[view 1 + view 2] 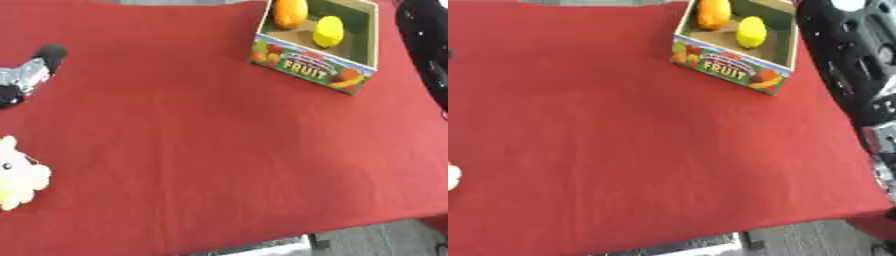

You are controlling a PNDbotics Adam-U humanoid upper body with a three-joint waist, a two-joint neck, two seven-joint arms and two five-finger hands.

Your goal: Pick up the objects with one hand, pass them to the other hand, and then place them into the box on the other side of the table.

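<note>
While the red-covered desk point(219, 150) fills nearly both views, the fruit box point(317, 67) stands at its far right, its printed front wall reading "FRUIT". Inside the box lie an orange fruit point(290, 12) toward the far left corner and a yellow fruit point(328, 31) just beside it, to the right; whether the two touch cannot be told. A pale yellow, lumpy object point(19, 175) rests on the desk at the near left edge of the left eye view, well apart from the box; only a sliver of it shows in the right eye view.

The left hand point(26, 75) shows at the left edge, above the pale object and apart from it: a black rounded tip and a silver part are visible, but whether its fingers are spread or curled cannot be told. The right arm point(850, 65) comes down the right side just beside the box; its hand's fingers cannot be made out either.
</note>
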